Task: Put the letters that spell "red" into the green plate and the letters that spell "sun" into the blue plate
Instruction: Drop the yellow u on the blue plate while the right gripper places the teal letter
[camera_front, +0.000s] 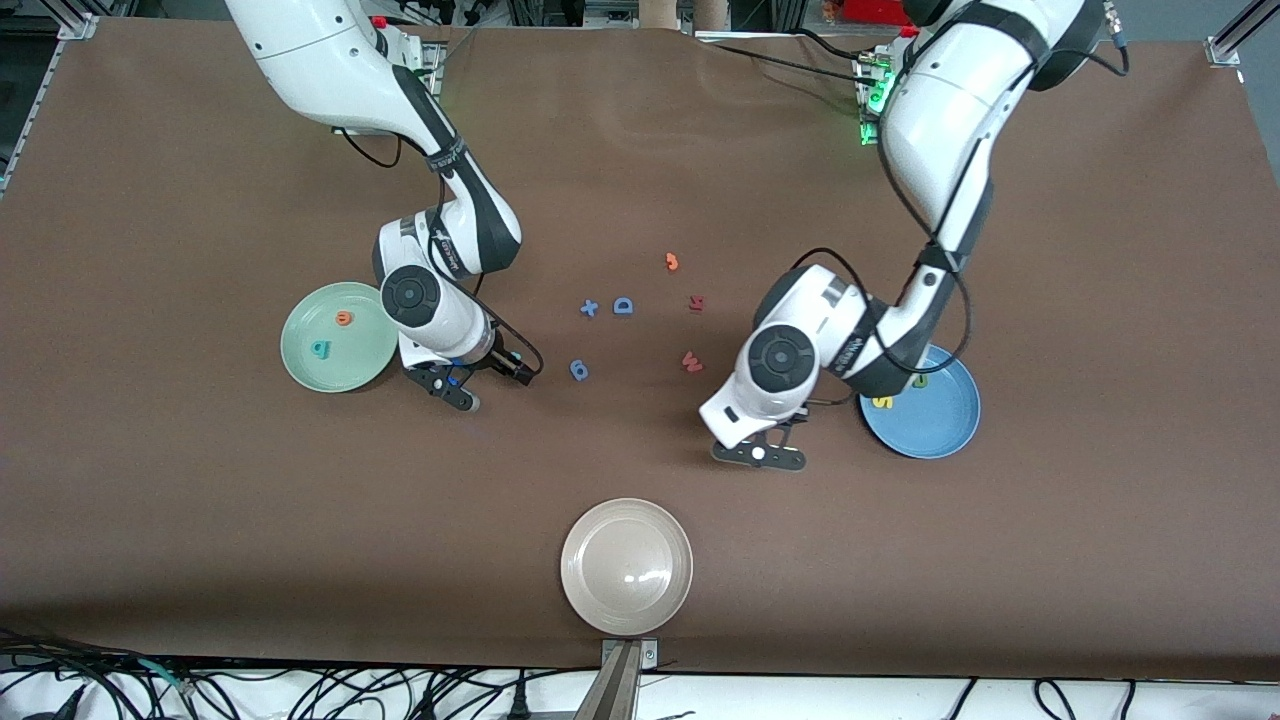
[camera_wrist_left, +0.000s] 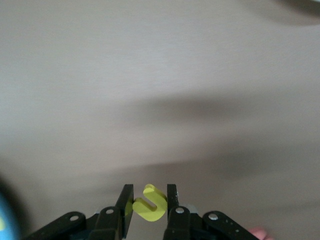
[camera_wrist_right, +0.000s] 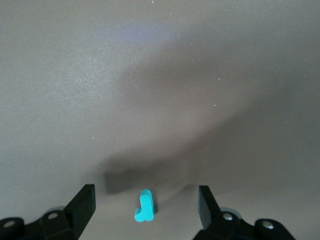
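Gripping the yellow "s" by its flat faces, the left gripper is closed; foam is light, squashy. Right gripper gapes around teal "r".

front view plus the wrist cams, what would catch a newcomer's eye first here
Both arms are low over the brown table: the left gripper, beside the blue plate, has its fingers shut on a yellow "s", while the right gripper, beside the green plate, hangs open around a teal "r" lying on the table. An empty beige plate sits nearest the front camera.
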